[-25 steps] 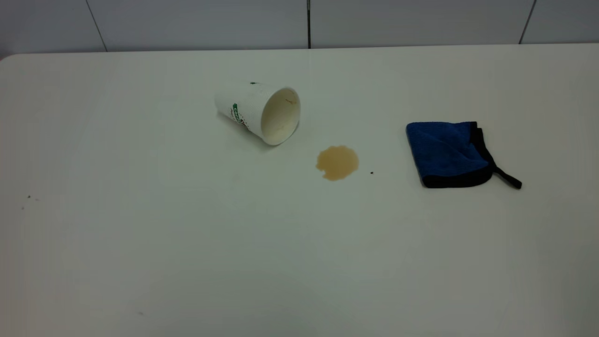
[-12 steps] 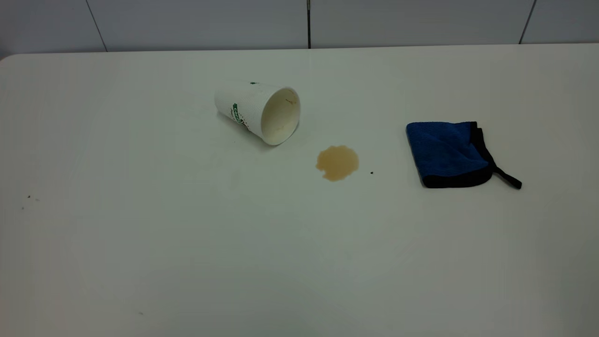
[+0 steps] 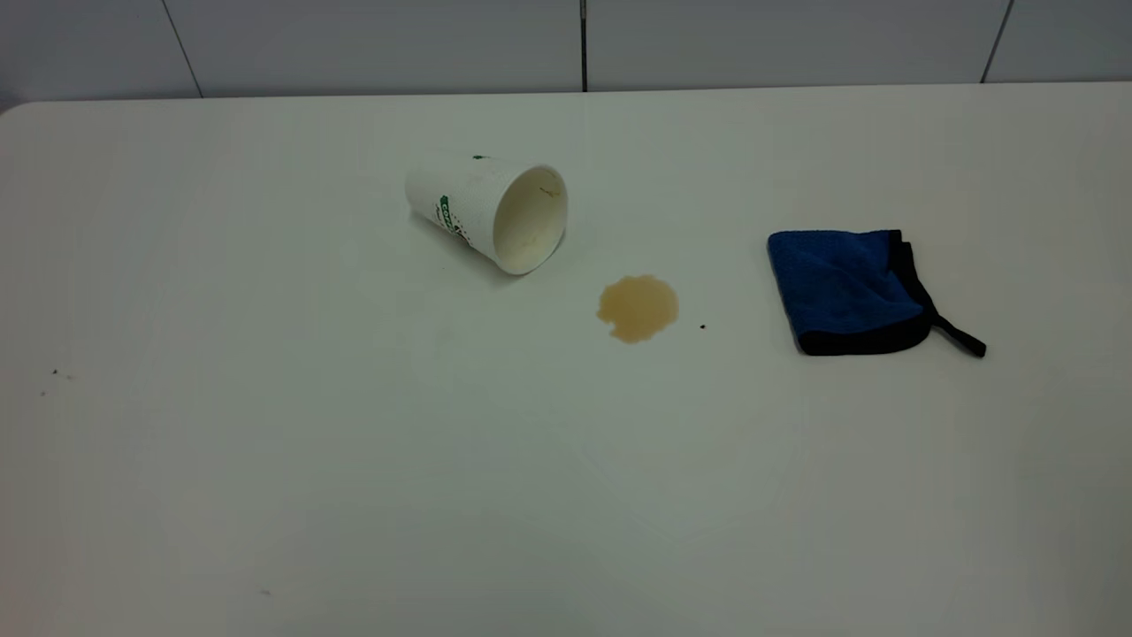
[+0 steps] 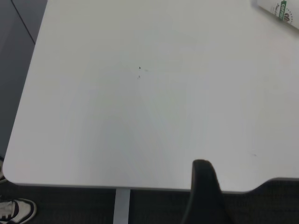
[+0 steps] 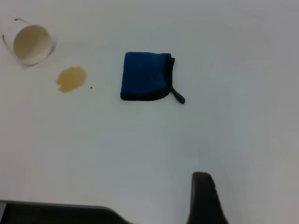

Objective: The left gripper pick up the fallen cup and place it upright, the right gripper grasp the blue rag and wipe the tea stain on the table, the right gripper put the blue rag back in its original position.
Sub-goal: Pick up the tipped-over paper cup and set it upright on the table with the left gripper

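The white paper cup [image 3: 489, 212] lies on its side at the table's [image 3: 265, 460] back middle, mouth toward the tea stain [image 3: 638, 307]. The blue rag [image 3: 847, 287] lies folded to the right of the stain, its black loop pointing right. Neither gripper shows in the exterior view. A black part of my left gripper [image 4: 203, 196] shows over the table's near edge, far from the cup [image 4: 279, 8]. A black part of my right gripper [image 5: 203, 198] hangs above bare table, well short of the rag [image 5: 145, 76], stain [image 5: 71, 79] and cup [image 5: 31, 43].
A tiny dark speck [image 3: 702, 326] lies between stain and rag. Small specks [image 3: 55, 372] mark the table's left side. A grey tiled wall [image 3: 584, 44] runs behind the table. The table's left edge and rounded corner [image 4: 14, 172] show in the left wrist view.
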`<state>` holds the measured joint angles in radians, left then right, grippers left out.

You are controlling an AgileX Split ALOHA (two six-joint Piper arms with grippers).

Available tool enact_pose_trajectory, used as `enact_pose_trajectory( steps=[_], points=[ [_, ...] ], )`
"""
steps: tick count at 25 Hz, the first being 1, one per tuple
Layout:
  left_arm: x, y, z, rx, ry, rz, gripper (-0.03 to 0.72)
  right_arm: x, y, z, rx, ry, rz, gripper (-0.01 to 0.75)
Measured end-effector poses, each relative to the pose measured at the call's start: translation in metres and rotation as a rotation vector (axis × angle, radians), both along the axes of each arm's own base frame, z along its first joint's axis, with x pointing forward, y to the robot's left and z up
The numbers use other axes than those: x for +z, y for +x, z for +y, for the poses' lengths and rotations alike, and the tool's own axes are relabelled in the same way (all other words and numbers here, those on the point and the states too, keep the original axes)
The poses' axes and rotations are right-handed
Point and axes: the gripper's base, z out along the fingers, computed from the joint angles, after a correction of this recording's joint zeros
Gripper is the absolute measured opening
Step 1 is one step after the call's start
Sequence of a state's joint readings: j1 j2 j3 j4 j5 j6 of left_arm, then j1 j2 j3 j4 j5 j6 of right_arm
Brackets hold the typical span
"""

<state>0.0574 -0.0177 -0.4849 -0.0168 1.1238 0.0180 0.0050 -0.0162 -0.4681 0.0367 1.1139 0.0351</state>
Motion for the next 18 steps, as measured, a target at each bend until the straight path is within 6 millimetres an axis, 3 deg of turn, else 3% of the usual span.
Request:
enact_pose_trajectory(
  steps=[11,14,18],
  points=[
    [0.005,0.005,0.002,0.01,0.012,0.015,0.532,0.0,0.0,0.0,0.0,0.0,0.0,0.532],
    [0.014,0.021,0.003,0.008,0.011,0.066,0.568,0.0,0.0,0.0,0.0,0.0,0.0,0.532],
    [0.022,0.059,0.004,-0.012,0.019,0.126,0.609,0.0,0.0,0.0,0.0,0.0,0.0,0.532]
  ],
)
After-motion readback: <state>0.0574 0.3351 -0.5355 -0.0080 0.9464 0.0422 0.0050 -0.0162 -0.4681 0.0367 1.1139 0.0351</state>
